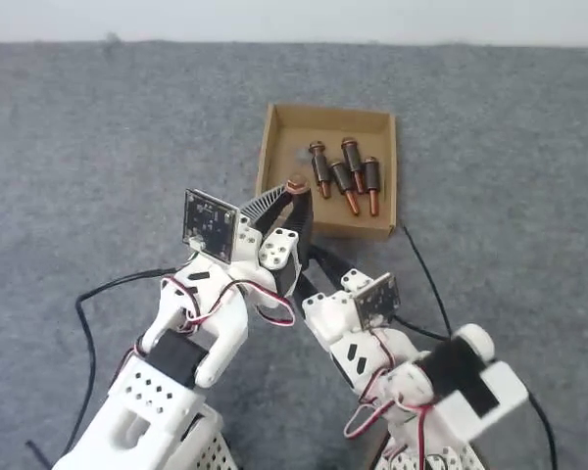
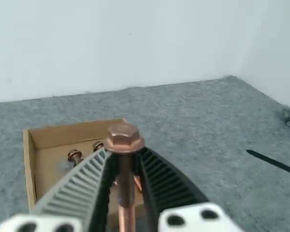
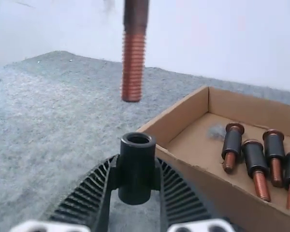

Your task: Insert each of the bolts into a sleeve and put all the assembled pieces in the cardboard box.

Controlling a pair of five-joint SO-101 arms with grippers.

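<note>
Resting inside cardboard box [image 1: 292, 129]: four assembled pieces [image 1: 344, 179].

This looks like a robotics lab's test bench. Grey felt-like matting [image 1: 98, 147] covers the table and runs ahead of the left gripper [image 1: 294, 196] to a bare white wall [image 2: 135, 38]. Behind that gripper, white printed-plastic robot arms [image 1: 201, 338] carry a bare dark circuit board [image 1: 211, 223] and exposed red and white wires [image 1: 274, 315], with thin black cables [image 1: 86, 333] lying loose on the matting beside them.
</note>
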